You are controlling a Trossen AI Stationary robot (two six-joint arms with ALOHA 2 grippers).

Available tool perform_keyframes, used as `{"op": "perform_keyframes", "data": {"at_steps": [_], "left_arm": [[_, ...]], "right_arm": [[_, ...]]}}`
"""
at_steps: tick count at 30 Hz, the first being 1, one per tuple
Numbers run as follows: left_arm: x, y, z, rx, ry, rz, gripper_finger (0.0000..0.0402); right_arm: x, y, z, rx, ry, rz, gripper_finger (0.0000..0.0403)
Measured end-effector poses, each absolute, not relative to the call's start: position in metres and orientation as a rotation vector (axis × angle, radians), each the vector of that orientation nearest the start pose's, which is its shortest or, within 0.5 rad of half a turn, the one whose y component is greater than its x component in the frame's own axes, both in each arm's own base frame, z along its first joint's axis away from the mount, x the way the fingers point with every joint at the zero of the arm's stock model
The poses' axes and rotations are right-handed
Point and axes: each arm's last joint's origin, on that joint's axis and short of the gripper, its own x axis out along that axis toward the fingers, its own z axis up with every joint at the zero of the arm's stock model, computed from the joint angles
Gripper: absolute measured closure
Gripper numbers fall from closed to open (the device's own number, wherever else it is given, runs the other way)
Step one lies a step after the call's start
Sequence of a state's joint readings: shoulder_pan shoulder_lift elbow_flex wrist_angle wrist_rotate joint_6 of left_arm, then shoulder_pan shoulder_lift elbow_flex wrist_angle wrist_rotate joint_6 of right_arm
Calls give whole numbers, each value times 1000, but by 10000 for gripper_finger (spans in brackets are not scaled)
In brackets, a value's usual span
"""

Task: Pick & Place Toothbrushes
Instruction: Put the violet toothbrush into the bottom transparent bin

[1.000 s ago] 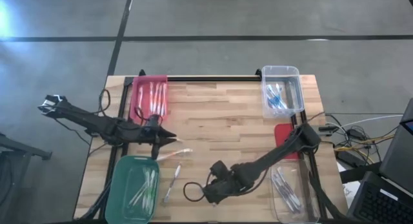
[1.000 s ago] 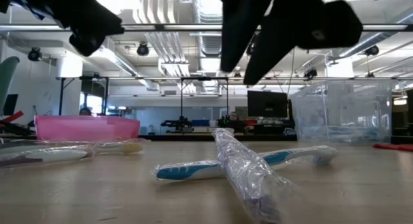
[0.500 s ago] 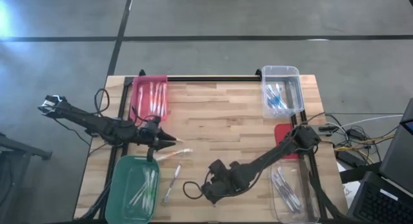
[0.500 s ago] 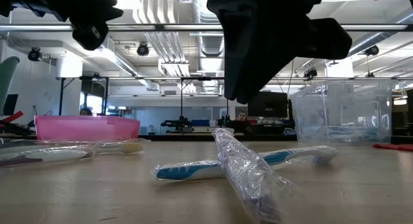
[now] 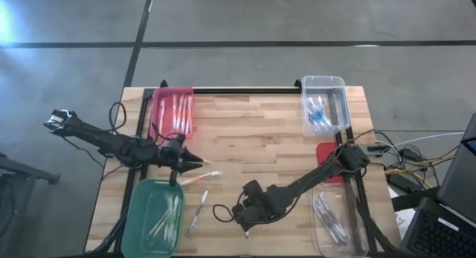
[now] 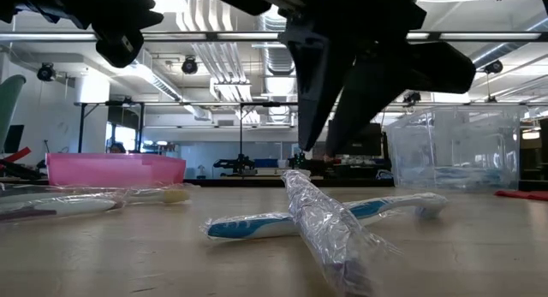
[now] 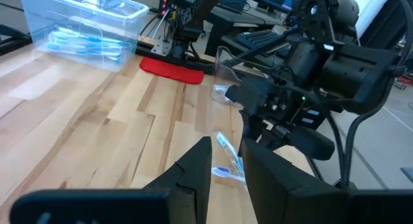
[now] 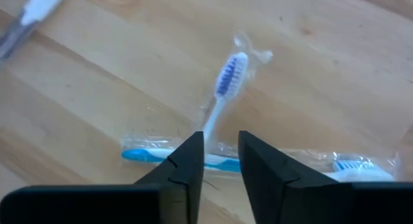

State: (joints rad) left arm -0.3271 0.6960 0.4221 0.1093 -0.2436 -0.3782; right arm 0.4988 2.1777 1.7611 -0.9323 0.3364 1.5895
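Two plastic-wrapped toothbrushes lie crossed on the wood table near its front middle. One is white with blue bristles (image 8: 224,79); the other, a blue-handled one (image 8: 150,154), lies across it. My right gripper (image 8: 221,153) points steeply down just above their crossing (image 6: 295,173), open by a narrow gap, one finger on each side of the white handle. I see no touch. My left gripper (image 5: 199,163) hangs level over the table's left half, narrowly open and empty (image 7: 226,166). Two more toothbrushes (image 5: 202,176) (image 5: 198,210) lie flat between the arms.
A pink bin (image 5: 173,113) at the far left and a green bin (image 5: 156,217) at the near left hold toothbrushes. Two clear bins, at the far right (image 5: 325,105) and the near right (image 5: 335,221), hold more. A red pad (image 5: 329,155) lies by the right arm.
My right gripper has come down toward the crossed toothbrushes, its fingertips sinking from well above them to just over the crossing. The toothbrushes have not moved.
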Motion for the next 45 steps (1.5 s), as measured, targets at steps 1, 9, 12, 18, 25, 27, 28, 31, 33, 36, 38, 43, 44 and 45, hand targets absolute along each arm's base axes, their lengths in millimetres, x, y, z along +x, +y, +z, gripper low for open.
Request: {"op": "perform_keyframes", "data": {"at_steps": [1,9,12,18,25,27,28,31,33,36,38,43,44,45], "left_arm": [[158,-46,249,-331,172,-52,310],[158,-46,248,-330,172,-52,310],[158,-46,248,-330,174,-52,310],[158,-46,247,-340,181,-49,310],[159,-47,246,-342,189,-47,310],[159,-47,246,-342,190,-47,310],[159,-47,246,-342,190,-47,310],[159,-47,246,-342,190,-47,310],[159,-47,246,-342,190,-47,310],[159,-47,246,-343,190,-47,310],[159,-47,246,-343,190,-47,310],[159,-47,245,-343,191,-47,310],[159,-47,245,-343,191,-47,310],[159,-47,246,-343,190,-47,310]], "right_arm": [[390,202,182,833,987,-803,306],[393,204,177,870,979,-794,245],[398,206,167,871,988,-777,228],[402,203,146,840,1037,-802,207],[403,201,146,834,1037,-799,238],[404,201,146,836,1035,-798,258],[404,201,146,836,1035,-798,268],[404,201,146,836,1035,-799,303],[404,201,146,837,1035,-799,327],[404,201,146,841,1037,-795,362],[404,202,148,855,1055,-781,381],[405,205,161,863,1123,-689,384],[405,205,165,855,1130,-668,384],[405,206,169,849,1140,-646,384]]}}
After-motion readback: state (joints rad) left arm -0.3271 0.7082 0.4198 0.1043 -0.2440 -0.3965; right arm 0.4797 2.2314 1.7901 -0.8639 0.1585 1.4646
